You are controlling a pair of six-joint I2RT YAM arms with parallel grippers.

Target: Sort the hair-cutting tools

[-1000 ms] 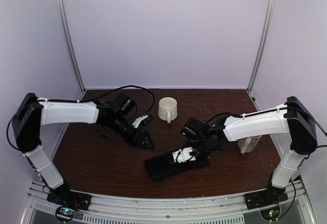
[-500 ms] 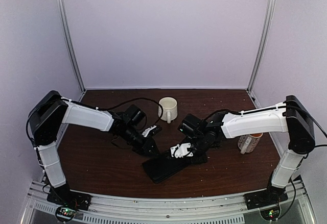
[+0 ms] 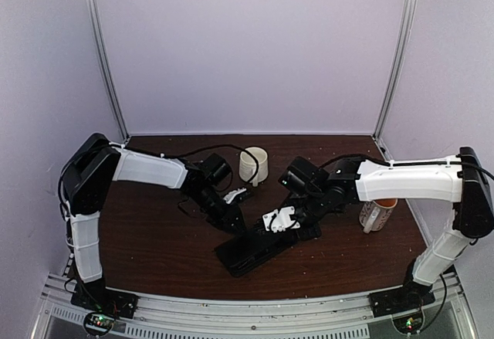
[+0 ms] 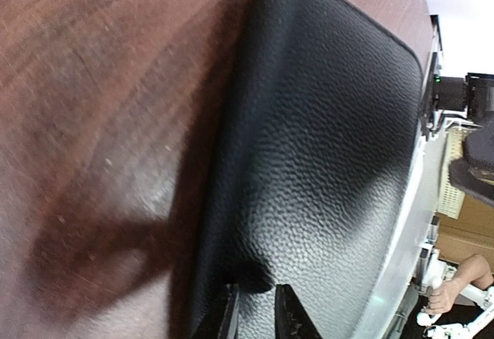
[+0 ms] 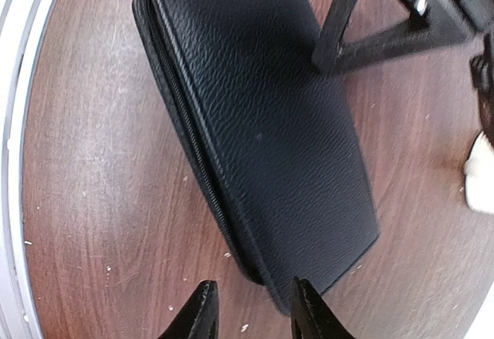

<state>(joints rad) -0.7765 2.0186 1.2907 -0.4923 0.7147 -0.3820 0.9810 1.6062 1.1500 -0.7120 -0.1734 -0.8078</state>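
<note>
The scissors and hair clips are out of view. A flat black zipped case lies closed on the brown table. My left gripper is at its far left end. In the left wrist view its jaws stand partly open over the case's leather cover, pinching nothing. My right gripper is at the case's far right end. In the right wrist view it is open and straddles the corner of the case by the zip.
A white mug stands at the back centre, just behind both grippers. A second mug stands at the right, partly hidden by the right arm. The left gripper's black frame shows over the case's far end.
My left arm has reached right and brought its gripper onto the case's left end. My right gripper has shifted slightly back along the case. The case has turned a little.
</note>
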